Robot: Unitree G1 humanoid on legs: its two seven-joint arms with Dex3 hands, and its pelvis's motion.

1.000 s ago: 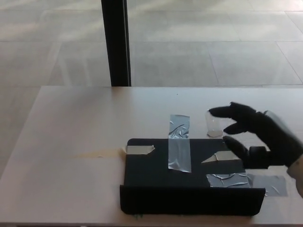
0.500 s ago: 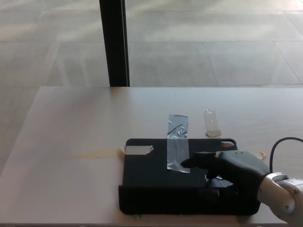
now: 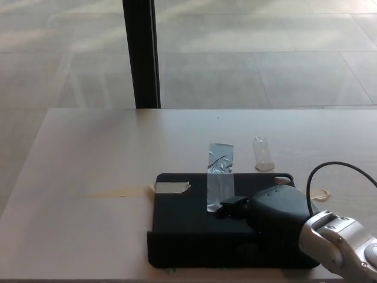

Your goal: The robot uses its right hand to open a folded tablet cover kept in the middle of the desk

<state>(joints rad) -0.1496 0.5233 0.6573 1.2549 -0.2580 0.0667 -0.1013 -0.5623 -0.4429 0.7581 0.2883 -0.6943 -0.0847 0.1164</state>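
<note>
A black folded tablet cover (image 3: 188, 227) lies flat near the front edge of the pale desk (image 3: 106, 159), fixed with a silver tape strip (image 3: 220, 175) at its far edge and a beige tape piece (image 3: 171, 187) at its left corner. My right hand (image 3: 268, 213) lies palm-down on the right half of the cover, fingers pointing left toward the silver tape. The hand hides the cover's right side. Whether the fingers grip the cover's flap is hidden. My left hand does not show.
A small clear plastic container is on the desk just beyond the cover. A black cable (image 3: 336, 167) loops over my right wrist. A black pillar (image 3: 140, 53) stands behind the desk's far edge, with tiled floor beyond.
My right hand came down from above the cover's right side onto the cover, then slid a little further left toward the silver tape. The cover has stayed put.
</note>
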